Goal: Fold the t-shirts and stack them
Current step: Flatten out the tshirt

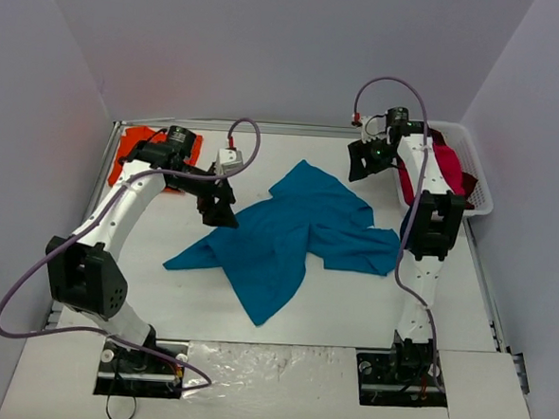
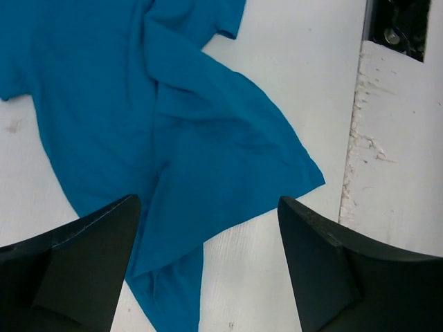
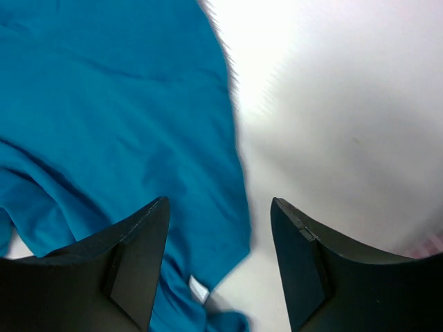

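White desk (image 1: 174, 303) carries the teal t-shirt (image 1: 292, 234) crumpled mid-frame, unfolded; left pincer (image 1: 219, 206) and right pincer (image 1: 366, 161) both gape empty; most work remains.

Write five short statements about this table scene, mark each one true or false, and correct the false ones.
1. The teal-blue cloth t-shirt lies rumpled and unfolded on the white table. True.
2. The left gripper is clamped on that shirt. False: its jaws stand apart above the cloth and hold nothing.
3. The orange cloth t-shirt lies at the table's far left corner. True.
4. The white plastic slotted basket is empty. False: magenta-pink cloth lies in it.
5. The right gripper is open and holds nothing. True.
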Tool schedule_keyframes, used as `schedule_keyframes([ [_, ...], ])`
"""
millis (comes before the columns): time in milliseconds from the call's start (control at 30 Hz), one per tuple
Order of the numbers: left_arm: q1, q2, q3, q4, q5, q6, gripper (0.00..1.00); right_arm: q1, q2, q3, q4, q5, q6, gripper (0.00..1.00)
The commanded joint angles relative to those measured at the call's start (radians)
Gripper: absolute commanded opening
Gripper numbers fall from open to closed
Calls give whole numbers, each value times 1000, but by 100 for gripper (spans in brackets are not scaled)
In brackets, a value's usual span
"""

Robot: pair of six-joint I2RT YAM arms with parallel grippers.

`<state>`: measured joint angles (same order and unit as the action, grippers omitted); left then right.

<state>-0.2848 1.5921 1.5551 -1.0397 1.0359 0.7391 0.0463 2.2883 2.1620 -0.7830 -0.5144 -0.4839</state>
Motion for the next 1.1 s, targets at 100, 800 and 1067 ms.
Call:
schedule_keyframes([
  [100, 145, -106, -82, 99, 49, -80, 80, -2, 161, 142, -102, -326, 44, 56],
  [800, 536, -271, -357, 52, 69, 3, 79, -13, 434, 363, 93, -487, 284, 59],
  [1067, 582, -313, -424, 84, 73, -24, 80, -2, 485, 368, 109, -522, 321, 58],
])
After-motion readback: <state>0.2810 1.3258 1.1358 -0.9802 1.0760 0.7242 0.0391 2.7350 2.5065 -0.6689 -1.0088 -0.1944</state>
